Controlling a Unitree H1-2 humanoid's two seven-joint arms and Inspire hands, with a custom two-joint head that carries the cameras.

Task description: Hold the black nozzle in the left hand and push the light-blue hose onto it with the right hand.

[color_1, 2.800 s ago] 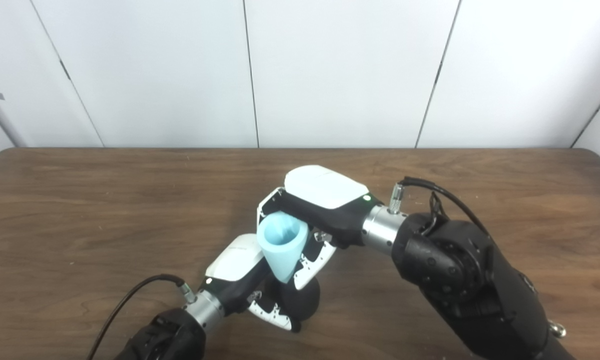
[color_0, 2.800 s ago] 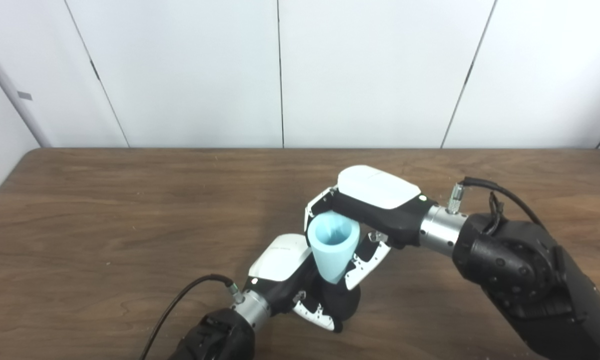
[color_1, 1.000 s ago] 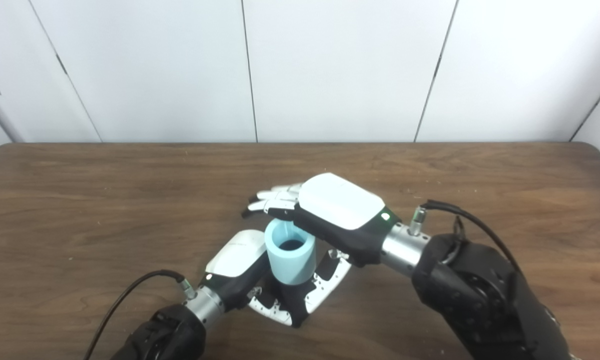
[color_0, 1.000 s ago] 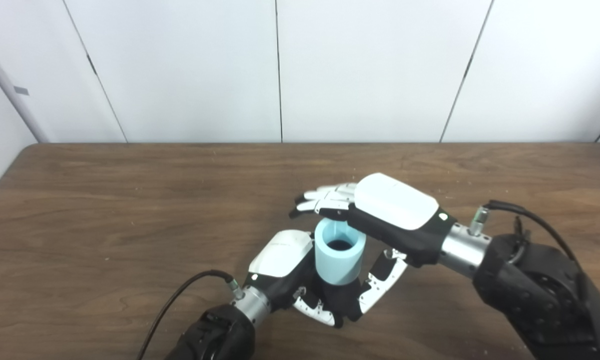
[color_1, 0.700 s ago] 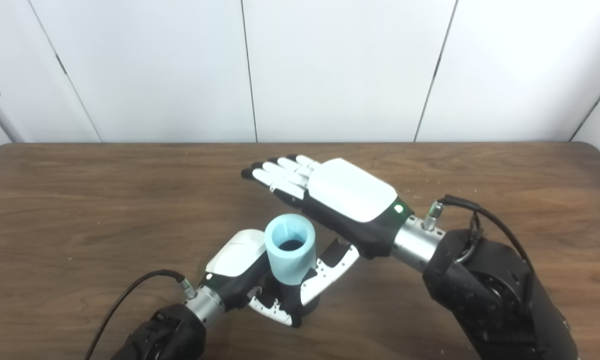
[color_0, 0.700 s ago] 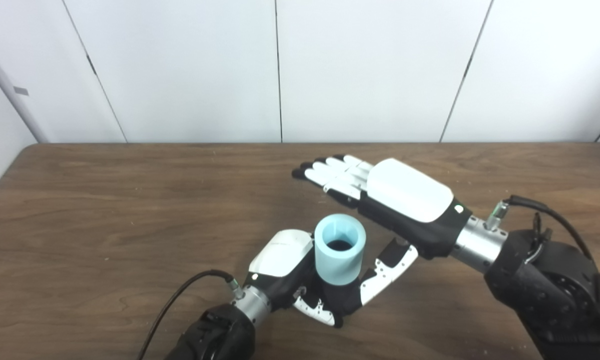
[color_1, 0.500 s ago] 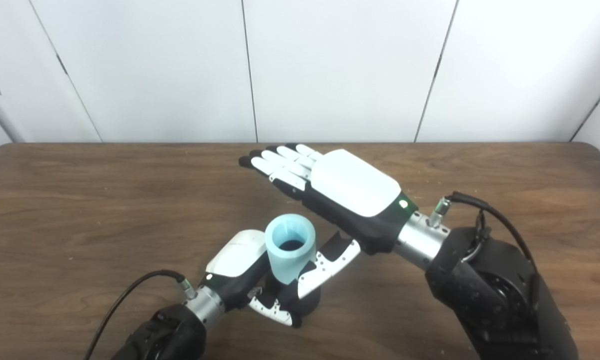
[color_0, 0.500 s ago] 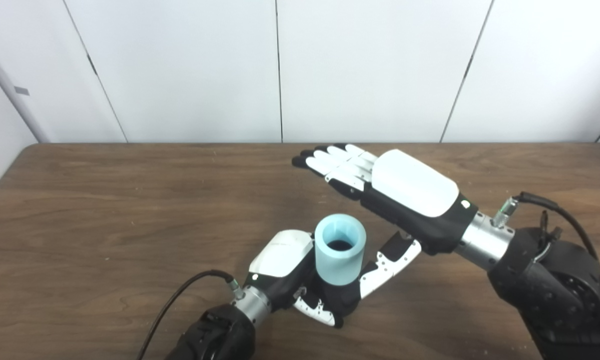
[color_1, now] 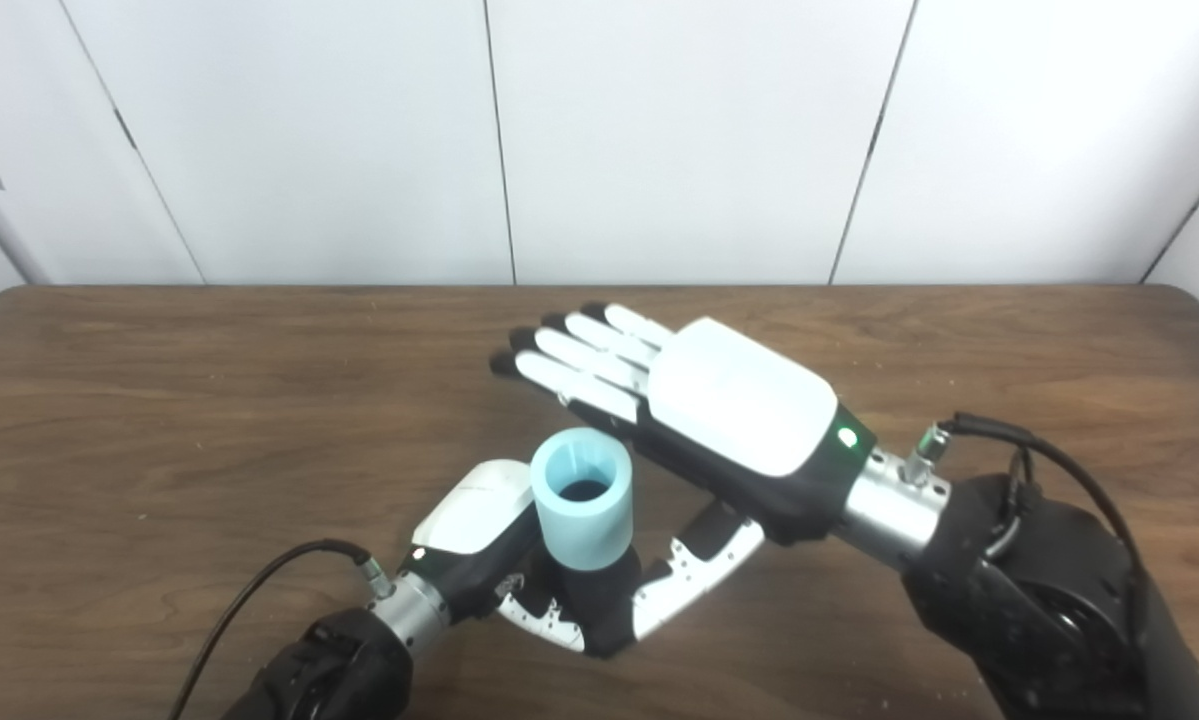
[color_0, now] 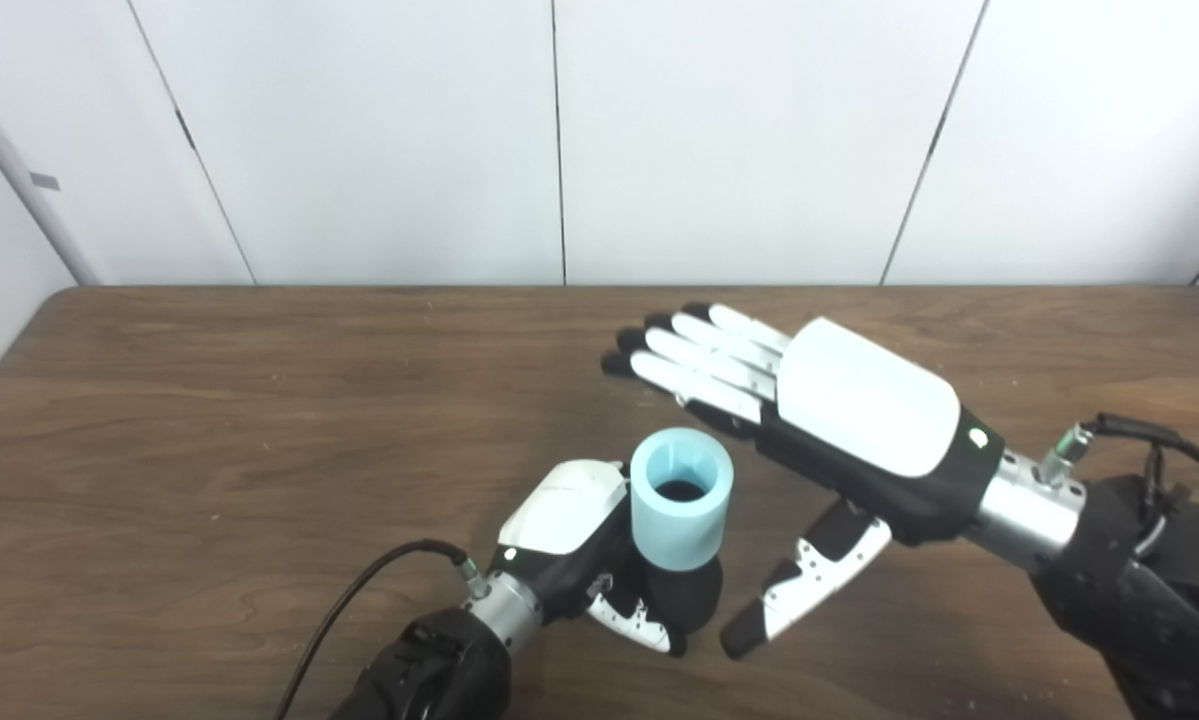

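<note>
the black nozzle [color_0: 684, 597] is gripped low by the left hand [color_0: 599, 560] so it stands steady on the table [color_0: 209, 420]. the light-blue hose [color_0: 681, 498] is seated upright on it, untouched by the right hand [color_0: 819, 420], which is held flat, fingers spread, beside it.

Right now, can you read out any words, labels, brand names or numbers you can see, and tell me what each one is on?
None: no readable text in either view.
The light-blue hose, the black nozzle, both white hand covers, left hand and right hand, and the table carry no print.
A small grey tag on the wall is too small to read.
</note>
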